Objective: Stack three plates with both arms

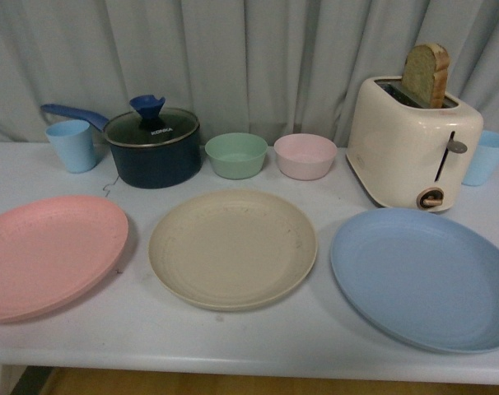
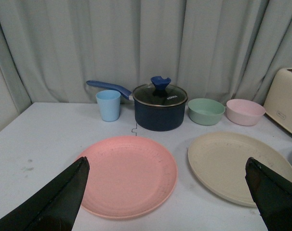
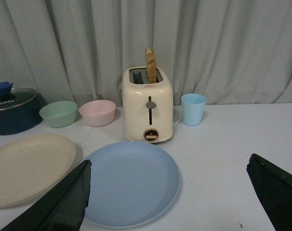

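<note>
Pink plate, beige plate, blue plate lie apart in row on tabletop; no stacking done, all left. Left end effector wide, empty, facing pink; right end effector wide, empty, facing blue.

Pink plate, cream plate, blue plate: matte plastic, smooth. Pot: glossy dark body. Lid: clear glass, metal rim. Toaster: cream, slight sheen, metal lever. Curtain: grey cloth. Table: smooth, matte, pale. Fingers: matte black.
</note>
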You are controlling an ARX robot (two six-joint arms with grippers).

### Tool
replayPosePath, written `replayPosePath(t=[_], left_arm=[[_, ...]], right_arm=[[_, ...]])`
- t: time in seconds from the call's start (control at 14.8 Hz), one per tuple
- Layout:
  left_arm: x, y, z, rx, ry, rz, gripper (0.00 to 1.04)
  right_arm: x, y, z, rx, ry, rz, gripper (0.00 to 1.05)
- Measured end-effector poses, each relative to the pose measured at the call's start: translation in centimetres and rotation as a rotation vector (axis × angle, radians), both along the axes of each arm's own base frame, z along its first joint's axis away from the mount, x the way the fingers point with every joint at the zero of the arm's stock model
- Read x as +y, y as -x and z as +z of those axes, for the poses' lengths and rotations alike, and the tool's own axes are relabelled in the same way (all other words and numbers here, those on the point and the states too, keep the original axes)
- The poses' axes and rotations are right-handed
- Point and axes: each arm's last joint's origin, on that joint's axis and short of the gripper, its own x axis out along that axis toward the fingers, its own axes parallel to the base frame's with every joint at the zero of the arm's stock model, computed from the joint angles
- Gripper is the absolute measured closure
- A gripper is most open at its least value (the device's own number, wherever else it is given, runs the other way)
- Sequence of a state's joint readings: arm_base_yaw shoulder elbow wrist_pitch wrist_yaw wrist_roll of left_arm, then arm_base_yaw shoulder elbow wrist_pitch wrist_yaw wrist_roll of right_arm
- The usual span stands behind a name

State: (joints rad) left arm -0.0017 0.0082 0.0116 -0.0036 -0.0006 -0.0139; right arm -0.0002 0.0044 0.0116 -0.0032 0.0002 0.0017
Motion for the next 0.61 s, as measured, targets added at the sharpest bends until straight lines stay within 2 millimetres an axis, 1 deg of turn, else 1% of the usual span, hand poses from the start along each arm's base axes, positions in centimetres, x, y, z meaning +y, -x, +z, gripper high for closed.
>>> replayPosePath(t=[0.61], left_arm=[[0.0,0.0,0.0,0.0,0.0,0.0,0.07]], right_arm=[[0.0,0.0,0.0,0.0,0.0,0.0,0.06]])
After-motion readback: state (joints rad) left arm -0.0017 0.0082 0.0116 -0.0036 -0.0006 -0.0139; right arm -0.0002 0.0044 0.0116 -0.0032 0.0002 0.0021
